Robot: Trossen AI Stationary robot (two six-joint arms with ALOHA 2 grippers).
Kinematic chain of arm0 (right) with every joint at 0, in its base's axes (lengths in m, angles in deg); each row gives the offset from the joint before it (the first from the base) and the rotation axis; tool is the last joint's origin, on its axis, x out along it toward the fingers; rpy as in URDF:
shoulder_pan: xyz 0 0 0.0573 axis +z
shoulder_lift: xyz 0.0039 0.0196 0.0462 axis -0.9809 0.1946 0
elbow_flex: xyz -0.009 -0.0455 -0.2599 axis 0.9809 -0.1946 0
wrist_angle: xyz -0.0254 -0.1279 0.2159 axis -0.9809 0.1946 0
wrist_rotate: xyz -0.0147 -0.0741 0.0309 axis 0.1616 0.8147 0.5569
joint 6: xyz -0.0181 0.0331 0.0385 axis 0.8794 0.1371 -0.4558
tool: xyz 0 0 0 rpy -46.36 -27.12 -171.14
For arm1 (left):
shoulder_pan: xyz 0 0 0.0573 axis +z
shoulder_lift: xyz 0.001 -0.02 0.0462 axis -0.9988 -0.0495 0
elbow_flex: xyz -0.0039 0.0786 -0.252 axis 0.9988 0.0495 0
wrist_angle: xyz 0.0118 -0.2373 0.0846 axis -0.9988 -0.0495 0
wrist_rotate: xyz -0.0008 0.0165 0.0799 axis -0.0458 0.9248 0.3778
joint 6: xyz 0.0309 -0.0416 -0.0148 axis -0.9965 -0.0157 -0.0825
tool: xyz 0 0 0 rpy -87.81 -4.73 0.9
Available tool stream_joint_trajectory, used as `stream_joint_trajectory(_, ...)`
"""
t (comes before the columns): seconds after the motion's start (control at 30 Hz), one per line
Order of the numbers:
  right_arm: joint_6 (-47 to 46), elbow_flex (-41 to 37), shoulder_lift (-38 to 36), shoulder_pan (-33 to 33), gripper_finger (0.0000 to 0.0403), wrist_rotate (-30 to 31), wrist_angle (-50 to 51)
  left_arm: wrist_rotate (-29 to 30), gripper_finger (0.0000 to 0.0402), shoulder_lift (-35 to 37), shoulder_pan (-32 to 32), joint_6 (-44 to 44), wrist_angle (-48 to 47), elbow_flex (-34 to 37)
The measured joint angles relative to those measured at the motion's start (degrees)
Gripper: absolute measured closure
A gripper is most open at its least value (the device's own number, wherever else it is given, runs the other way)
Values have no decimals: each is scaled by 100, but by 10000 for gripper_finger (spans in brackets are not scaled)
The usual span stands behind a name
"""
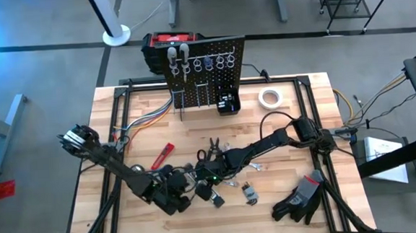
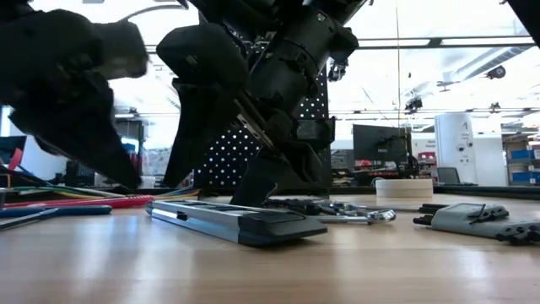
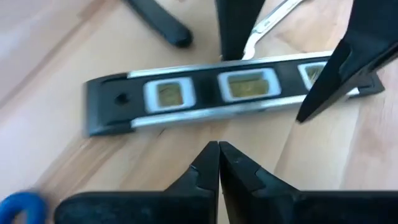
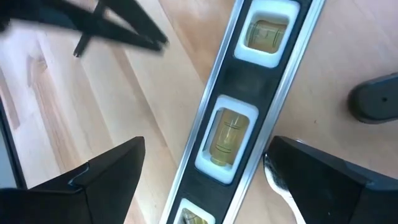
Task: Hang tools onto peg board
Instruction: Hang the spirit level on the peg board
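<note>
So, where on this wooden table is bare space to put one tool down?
Bare wood lies between the upright black perforated peg board and the red flat tool, and along the wooden table front edge beside the black gloves. The centre is crowded: both arms and the tool pile around the black level.

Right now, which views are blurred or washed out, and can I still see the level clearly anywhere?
Low view: strongly backlit, the arms are black silhouettes, the level dim. Left wrist view: level motion-blurred, the shut left gripper sharper. Right wrist view: clearest, level between the open right gripper fingers. High view: evenly lit, tools tiny.
</note>
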Motion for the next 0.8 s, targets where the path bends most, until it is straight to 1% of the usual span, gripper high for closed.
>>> stream_joint_trajectory(0.07,-16,0,0,0,49,10,4,17,401,249,-95,193,-493,11)
stream_joint_trajectory(0.2,-332,0,0,0,49,199,4,144,401,940,-320,690,-1954,22)
stream_joint_trajectory(0.3,-312,0,0,1,49,253,29,528,401,1646,-518,1276,-3027,22)
stream_joint_trajectory(0.37,-243,2,-2,13,49,345,94,735,401,2111,-637,1490,-3408,22)
stream_joint_trajectory(0.43,-97,10,17,36,49,470,208,913,401,2520,-704,1521,-3557,22)
stream_joint_trajectory(0.57,-20,24,11,39,49,668,610,1310,401,3034,-721,1133,-3413,22)
stream_joint_trajectory(0.73,-40,239,22,154,49,625,933,1543,401,3240,-721,1056,-3184,20)
stream_joint_trajectory(0.8,71,445,45,265,49,858,1084,1538,401,3202,-721,1069,-3047,9)
